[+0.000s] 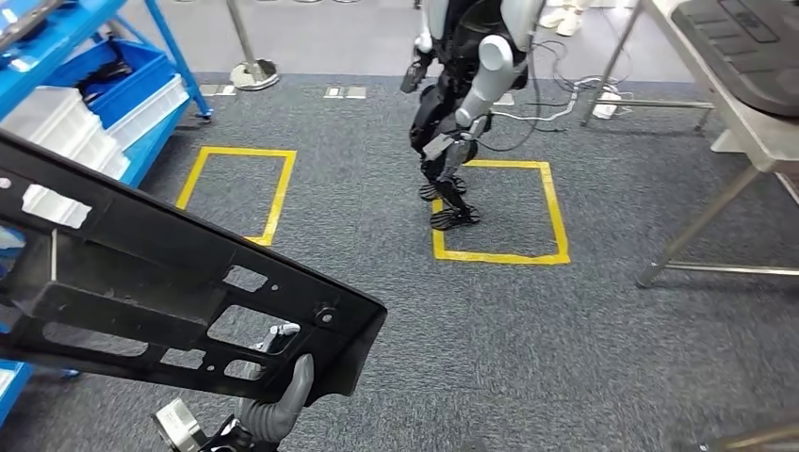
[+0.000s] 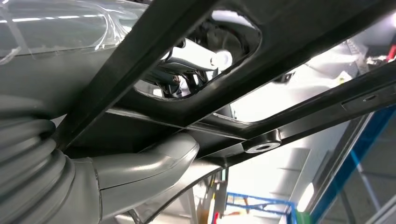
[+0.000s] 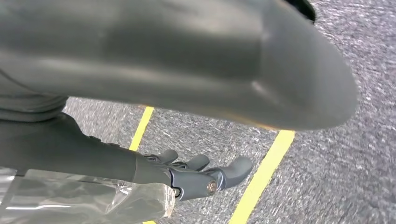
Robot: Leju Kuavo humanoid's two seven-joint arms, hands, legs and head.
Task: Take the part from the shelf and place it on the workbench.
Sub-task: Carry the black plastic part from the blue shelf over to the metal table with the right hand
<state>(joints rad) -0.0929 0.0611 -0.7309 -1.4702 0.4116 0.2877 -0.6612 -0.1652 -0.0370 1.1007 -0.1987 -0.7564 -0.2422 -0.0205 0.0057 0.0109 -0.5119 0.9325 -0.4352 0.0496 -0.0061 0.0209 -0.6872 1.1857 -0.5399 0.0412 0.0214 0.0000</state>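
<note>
Low at the left of the head view, the left hand [image 1: 283,386] grips the long black plastic part with cut-out openings [image 1: 170,282], its grey thumb curled up against the near edge while lighter fingers [image 1: 281,331] poke through one opening. From the left wrist view, the thick grey thumb [image 2: 149,163] presses along a black rib of the part [image 2: 261,37], and shiny fingers [image 2: 196,58] show through an oval hole. That part is held in the air, slanting from the upper left down toward the hand, above the grey carpet floor [image 1: 565,358].

Hanging over the carpet, the right hand [image 3: 201,175] holds nothing, its fingers loosely spread apart.

Beyond the part stands a blue metal shelf with white and blue bins [image 1: 104,104]. Yellow tape squares [image 1: 499,212] mark the carpet, and another humanoid robot [image 1: 462,104] stands at one. A metal-legged workbench [image 1: 744,122] sits at the far right.
</note>
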